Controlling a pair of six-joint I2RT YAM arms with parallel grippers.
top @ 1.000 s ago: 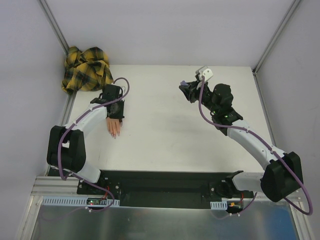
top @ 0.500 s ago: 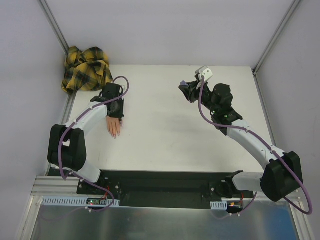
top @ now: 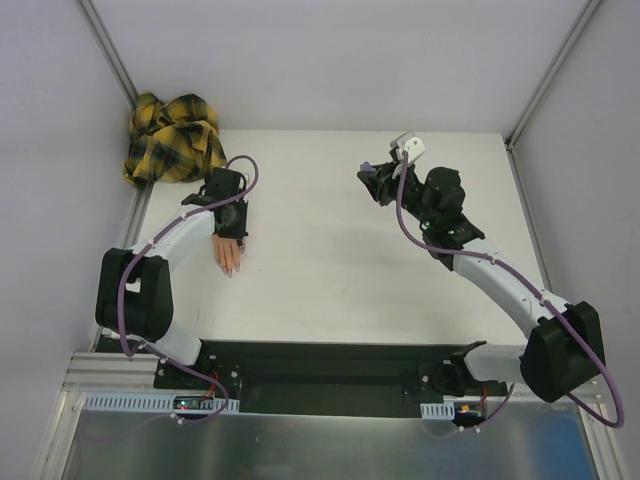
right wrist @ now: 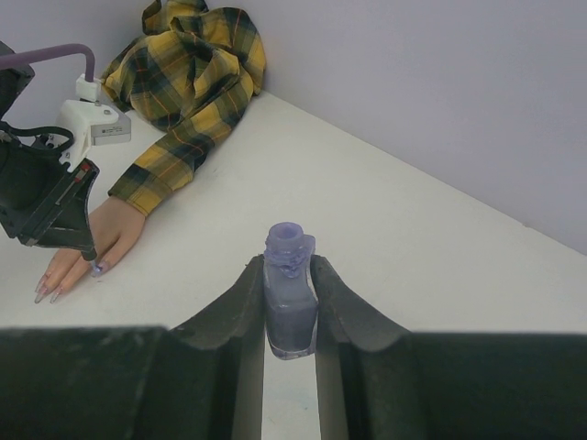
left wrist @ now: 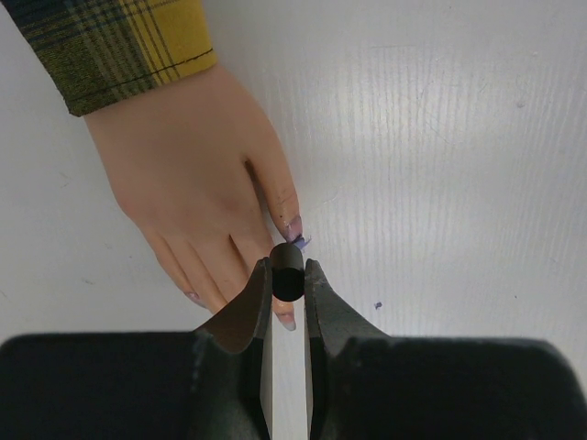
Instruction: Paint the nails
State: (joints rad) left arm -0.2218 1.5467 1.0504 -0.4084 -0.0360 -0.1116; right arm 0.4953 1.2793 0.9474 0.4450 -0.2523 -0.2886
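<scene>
White counter in a plain grey-walled booth, nothing fancy. The fake hand is lying flat, palm down, over on the left side, with its plaid sleeve trailing off toward the back corner. The left pincer is squeezing tight on the black brush cap, and the brush tip is touching the nail on the hand's outermost finger. That one is looking smeared with purple, while the other nails are looking paler. The right pincer is clamping the open purple bottle upright, well apart from the hand. So I'm reading this as mid-painting, working on one nail. Next, I'm guessing, is a light stroke along it, then sliding over to the neighbouring finger, maybe re-dipping first. It's a tiny target, so sloppy aim is going to put polish on skin.
</scene>
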